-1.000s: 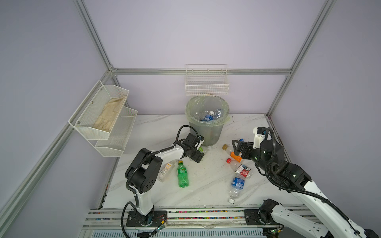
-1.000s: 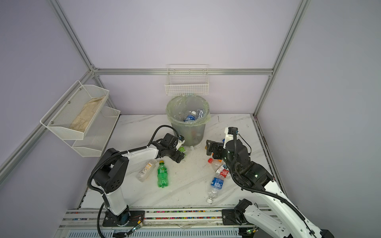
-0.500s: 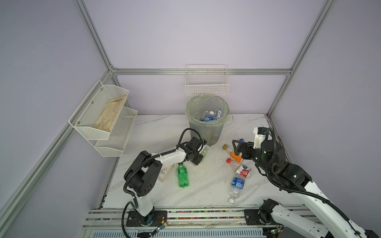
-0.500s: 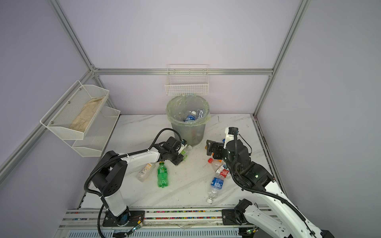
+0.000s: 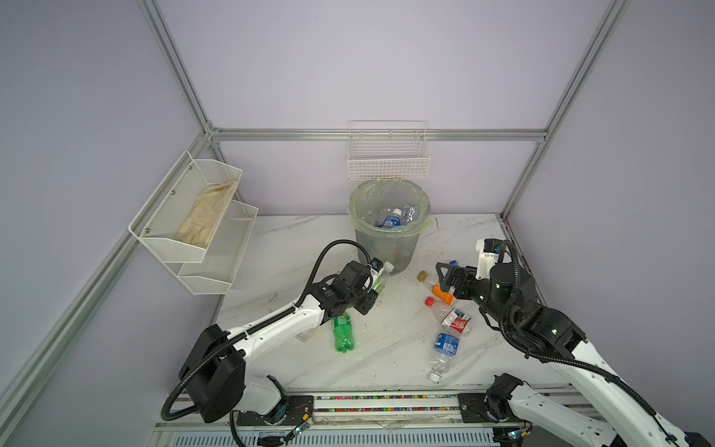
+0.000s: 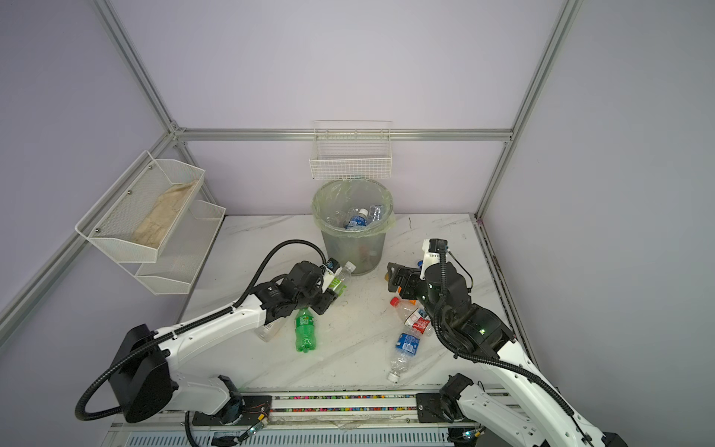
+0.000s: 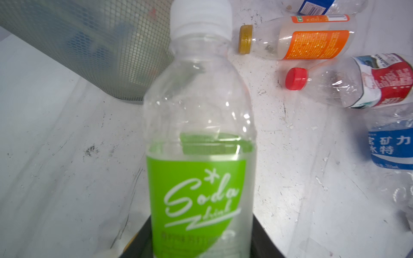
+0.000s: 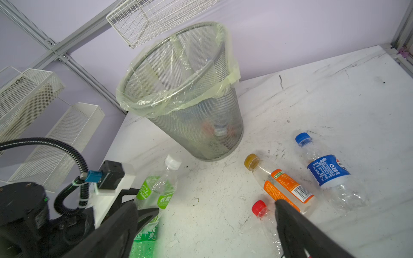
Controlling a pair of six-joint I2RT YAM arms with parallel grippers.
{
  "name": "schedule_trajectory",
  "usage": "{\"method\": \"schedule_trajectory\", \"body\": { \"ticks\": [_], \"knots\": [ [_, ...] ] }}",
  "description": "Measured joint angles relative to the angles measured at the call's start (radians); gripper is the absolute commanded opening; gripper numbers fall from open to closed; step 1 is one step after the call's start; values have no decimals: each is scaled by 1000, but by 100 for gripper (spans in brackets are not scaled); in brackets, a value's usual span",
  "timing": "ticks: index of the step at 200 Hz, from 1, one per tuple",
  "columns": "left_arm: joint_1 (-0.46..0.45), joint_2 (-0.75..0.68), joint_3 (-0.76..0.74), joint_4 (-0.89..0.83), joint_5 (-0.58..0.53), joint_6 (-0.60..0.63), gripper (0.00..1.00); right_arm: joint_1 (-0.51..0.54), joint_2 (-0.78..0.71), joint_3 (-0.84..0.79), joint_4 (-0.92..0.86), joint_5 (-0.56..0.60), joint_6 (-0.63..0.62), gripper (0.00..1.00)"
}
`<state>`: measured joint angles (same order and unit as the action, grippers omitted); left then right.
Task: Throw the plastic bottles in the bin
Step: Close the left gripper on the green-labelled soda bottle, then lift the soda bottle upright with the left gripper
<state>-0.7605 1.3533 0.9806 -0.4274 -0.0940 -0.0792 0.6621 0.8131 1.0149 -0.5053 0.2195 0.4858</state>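
Nearest the rail, on the counter (image 5: 390,340), a crushed blue-labelled bottle (image 5: 445,346) lies lengthwise near to far, white cap toward the near edge. To its left the green soda bottle (image 5: 343,334) lies along much the same line, base nearest, its neck hidden under the left arm. Beside it is a clear bottle (image 6: 268,332) that the arm mostly covers. Further in, a red-labelled bottle (image 5: 454,320) and an orange-labelled bottle (image 5: 442,293) lie slantwise, red cap and gold cap both turned toward the bin. A blue-capped bottle (image 8: 327,172) lies roughly parallel just beyond the orange one. The right claw (image 5: 445,278) hangs over the orange-labelled bottle, jaws wide apart, holding nothing. The left claw (image 5: 373,290) is clamped on a clear lime-labelled bottle (image 7: 199,156). Its long axis runs toward the bin, with the white cap foremost and just beside the foot of the mesh wall. The bin (image 5: 387,247) stands upright at the back middle of the counter, lined with a pale green bag. It holds a heap of clear bottles, and the topmost bottle (image 5: 392,221) has a blue label and white cap. Dim shapes show lower down through the mesh. On the left wall a two-tier mesh shelf (image 5: 162,244) holds a beige cloth (image 5: 205,220) in its upper tier. On the back wall above the bin hangs a white wire basket (image 5: 389,168).
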Motion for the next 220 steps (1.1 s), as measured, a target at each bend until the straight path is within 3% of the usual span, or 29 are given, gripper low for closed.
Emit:
{"method": "schedule_trajectory", "body": {
  "ticks": [44, 94, 220],
  "knots": [
    [-39, -224, -111, -18, -25, -42, 31, 0, 18, 0, 1, 0, 0, 97],
    [-45, -486, -118, -8, -79, -56, 27, 0, 19, 0, 3, -9, 1, 97],
    [-46, -788, -117, 96, -214, -42, 27, 0, -1, 0, 8, -18, 16, 97]
  ]
}}
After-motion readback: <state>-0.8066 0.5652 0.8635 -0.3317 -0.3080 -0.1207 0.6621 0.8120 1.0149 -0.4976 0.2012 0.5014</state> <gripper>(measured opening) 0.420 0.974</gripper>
